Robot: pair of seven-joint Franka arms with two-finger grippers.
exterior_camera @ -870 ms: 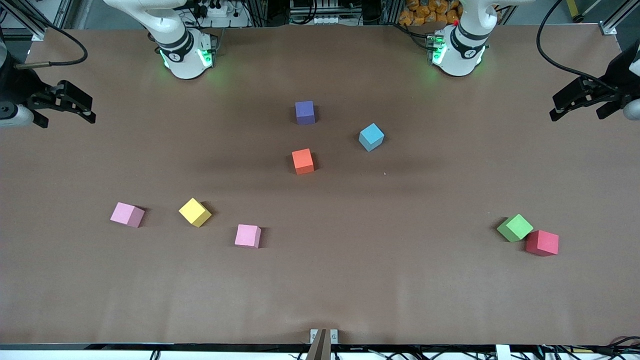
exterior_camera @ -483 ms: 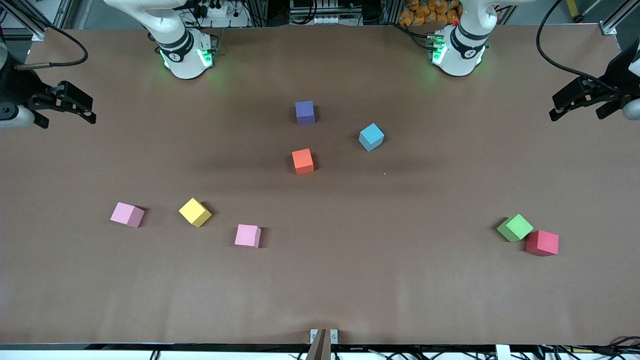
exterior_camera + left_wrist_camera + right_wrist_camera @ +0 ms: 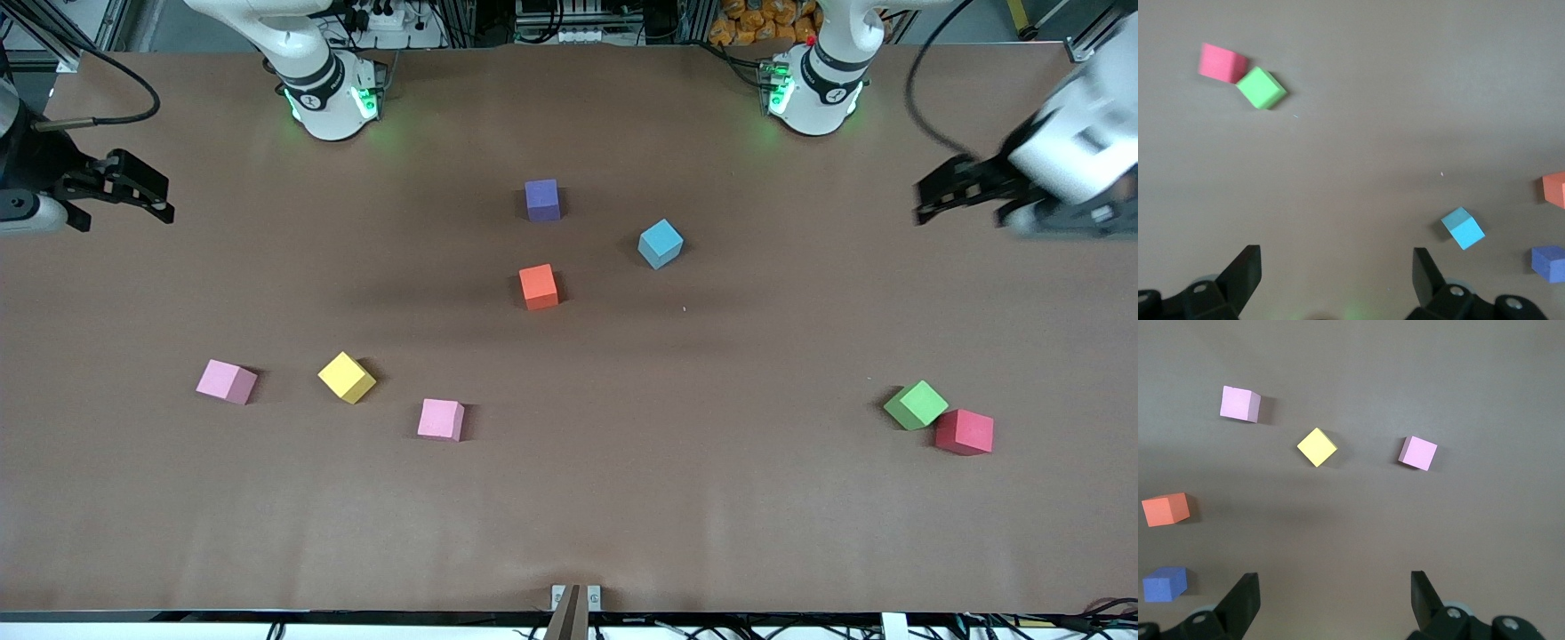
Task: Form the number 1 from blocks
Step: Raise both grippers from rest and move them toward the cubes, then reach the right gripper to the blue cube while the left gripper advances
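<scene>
Eight foam blocks lie apart on the brown table. The purple block (image 3: 541, 199), light blue block (image 3: 661, 243) and orange block (image 3: 538, 286) sit mid-table. Two pink blocks (image 3: 226, 380) (image 3: 440, 419) and the yellow block (image 3: 346, 377) lie toward the right arm's end. The green block (image 3: 915, 404) touches the red block (image 3: 964, 432) toward the left arm's end. My left gripper (image 3: 925, 203) (image 3: 1336, 267) hangs open and empty over bare table at its end. At the other end my right gripper (image 3: 164, 200) (image 3: 1333, 590) waits open and empty.
The two arm bases (image 3: 331, 93) (image 3: 813, 89) stand at the table's edge farthest from the front camera. A small metal bracket (image 3: 575, 597) sits at the nearest edge. Brown table (image 3: 676, 498) stretches bare between the block groups.
My left gripper has swung in from the table's end toward the middle, blurred with motion. The right gripper has barely shifted. No block has moved.
</scene>
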